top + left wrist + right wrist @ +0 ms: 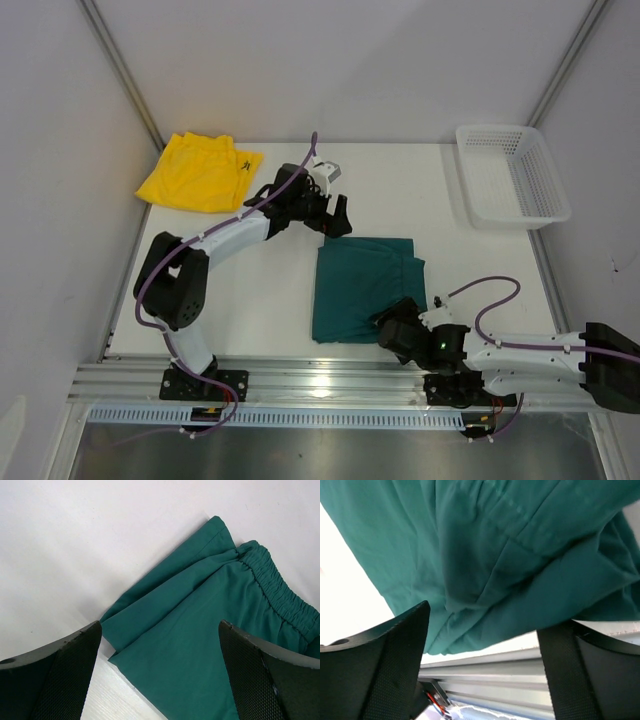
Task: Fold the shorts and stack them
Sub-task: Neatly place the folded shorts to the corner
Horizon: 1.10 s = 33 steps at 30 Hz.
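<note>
Folding stage: dark teal green fabric shorts (365,285) flat on white bench (400,190); left end effector (335,215), jaws spread, above far edge; right end effector (395,332), jaws spread, at near-right corner.

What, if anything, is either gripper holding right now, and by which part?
Nothing is held. The left gripper and the right gripper both stand open by the teal shorts, at the far and near edges, with no fabric pinched.
</note>
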Motion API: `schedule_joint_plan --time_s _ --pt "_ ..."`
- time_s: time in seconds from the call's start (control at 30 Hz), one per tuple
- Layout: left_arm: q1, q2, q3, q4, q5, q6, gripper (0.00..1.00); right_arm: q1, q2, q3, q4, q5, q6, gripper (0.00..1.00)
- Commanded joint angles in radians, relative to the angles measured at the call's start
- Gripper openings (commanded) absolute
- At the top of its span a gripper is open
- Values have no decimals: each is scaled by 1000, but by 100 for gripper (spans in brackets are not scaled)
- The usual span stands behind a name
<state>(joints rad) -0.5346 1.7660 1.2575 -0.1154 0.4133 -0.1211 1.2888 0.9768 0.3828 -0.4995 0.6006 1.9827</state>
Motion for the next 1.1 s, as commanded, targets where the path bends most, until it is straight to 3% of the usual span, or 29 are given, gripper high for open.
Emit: schedule_joint_plan --time_s 0.0,0.2,0.3,0.33,0.47,0.6,0.63,0.67,0.8,0.93,1.07 --pt "-1 -45 -3 17 -7 23 99 -31 -3 -25 29 34 512 82" --pt "-1 -39 -1 16 -10 24 99 -117 -9 10 -54 45 447 72" --pt "-1 -37 -1 13 -8 26 99 -244 -30 2 -60 -1 334 42" --pt "-1 -37 -1 10 -10 26 99 -287 -42 -5 -30 -49 217 25" --pt "-1 -42 -4 -1 -22 32 99 -517 -98 -21 21 -179 -92 0" --pt "-1 -45 -1 -6 -31 29 99 -751 -92 36 33 -275 -459 0" --pt "-1 -40 0 -9 -33 28 98 -781 -76 80 44 -313 -540 0" --pt "-1 -40 -1 -10 -33 21 98 -804 -57 103 73 -340 -750 0" --pt "-1 -33 -12 -1 -39 14 98 -885 129 275 76 -473 -1153 0" --pt "-1 -7 5 8 -54 11 98 -898 408 424 -22 -548 -1372 0" --pt "-1 52 74 8 -59 38 98 -898 401 389 39 -582 -1378 0"
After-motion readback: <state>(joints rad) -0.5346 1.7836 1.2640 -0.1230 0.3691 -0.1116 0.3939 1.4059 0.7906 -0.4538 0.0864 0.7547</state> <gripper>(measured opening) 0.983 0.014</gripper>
